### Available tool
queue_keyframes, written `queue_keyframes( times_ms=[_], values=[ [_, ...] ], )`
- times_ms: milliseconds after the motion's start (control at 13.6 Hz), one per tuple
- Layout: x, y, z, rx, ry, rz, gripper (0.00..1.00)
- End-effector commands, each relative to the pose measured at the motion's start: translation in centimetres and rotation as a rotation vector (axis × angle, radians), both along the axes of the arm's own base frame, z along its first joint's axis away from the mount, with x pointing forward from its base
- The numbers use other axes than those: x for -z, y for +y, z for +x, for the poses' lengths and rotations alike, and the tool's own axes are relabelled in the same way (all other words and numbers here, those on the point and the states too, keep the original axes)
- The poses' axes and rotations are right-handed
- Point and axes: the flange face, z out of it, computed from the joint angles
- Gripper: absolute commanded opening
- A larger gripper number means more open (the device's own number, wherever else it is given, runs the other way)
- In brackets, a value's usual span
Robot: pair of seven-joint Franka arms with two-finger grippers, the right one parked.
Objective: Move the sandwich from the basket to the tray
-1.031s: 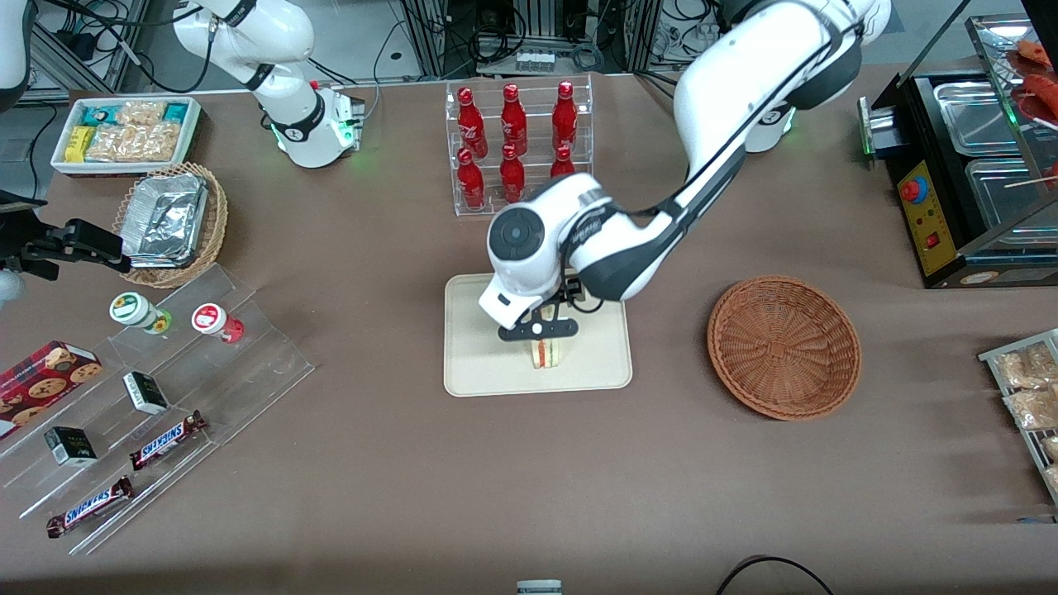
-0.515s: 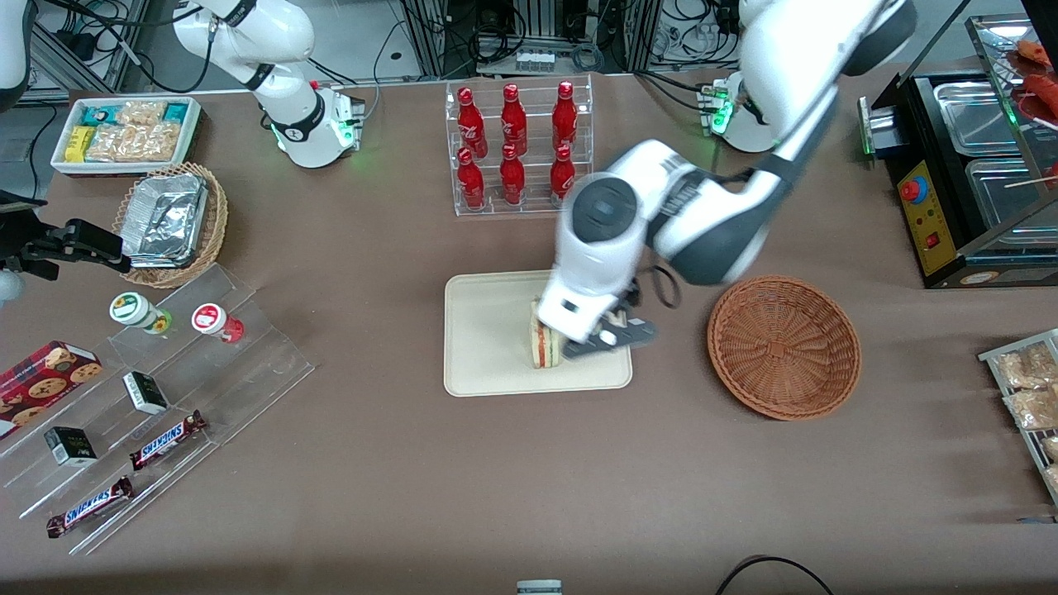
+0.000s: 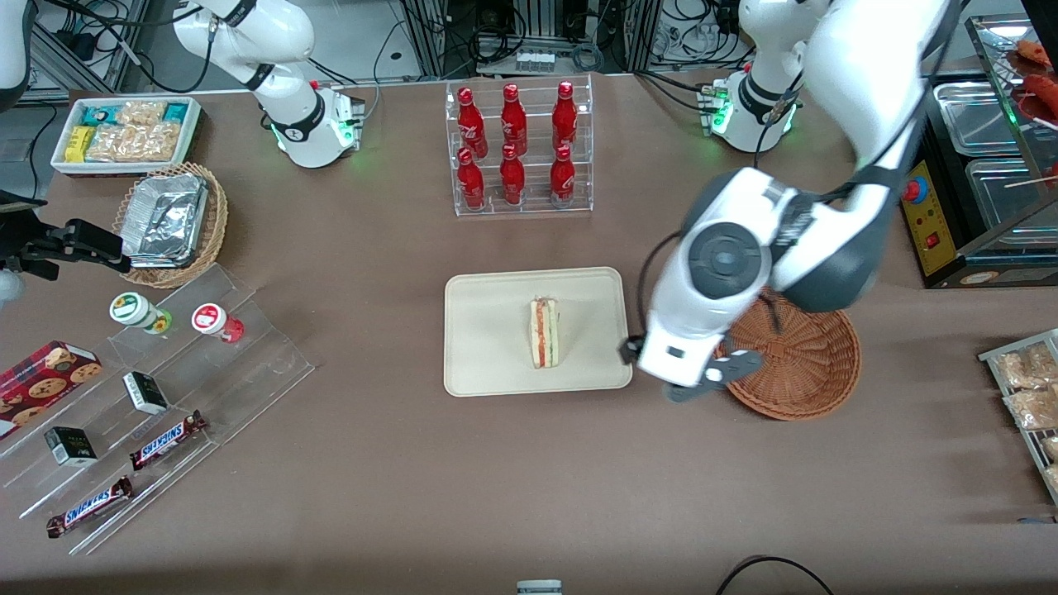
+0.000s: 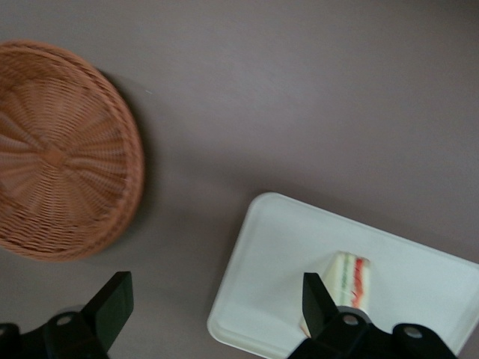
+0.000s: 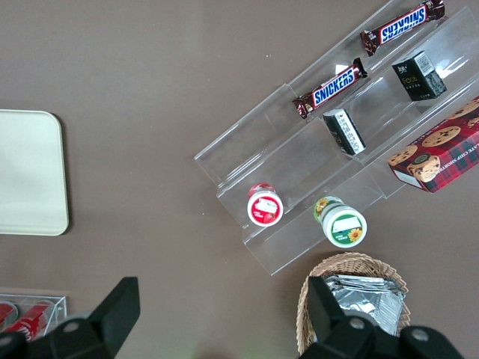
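My gripper (image 3: 690, 372) hangs empty, fingers spread, between tray (image 3: 488, 372) and basket (image 3: 814, 364) — the sandwich (image 3: 545, 332) lies on the tray, in the middle

Even overhead light was cast across the table (image 3: 397, 496); soft shadows were thrown beneath the gripper (image 3: 690, 384), whose fingers were spread wide.

Brown-covered table (image 3: 397, 496), cable-strewn equipment racks at its edge farthest from the camera
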Motion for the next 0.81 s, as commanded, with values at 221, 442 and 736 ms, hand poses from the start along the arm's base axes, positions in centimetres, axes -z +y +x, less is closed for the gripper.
queue_keyframes(
  times_ms=[221, 442, 736],
  values=[
    [-3.1, 8.6, -2.4, 0.065, 0.051, -0.009, 1.00],
    [-3.9, 13.4, -4.2, 0.184, 0.087, -0.002, 1.00],
    [-7.1, 19.7, -6.8, 0.362, 0.147, -0.047, 1.00]
  ],
)
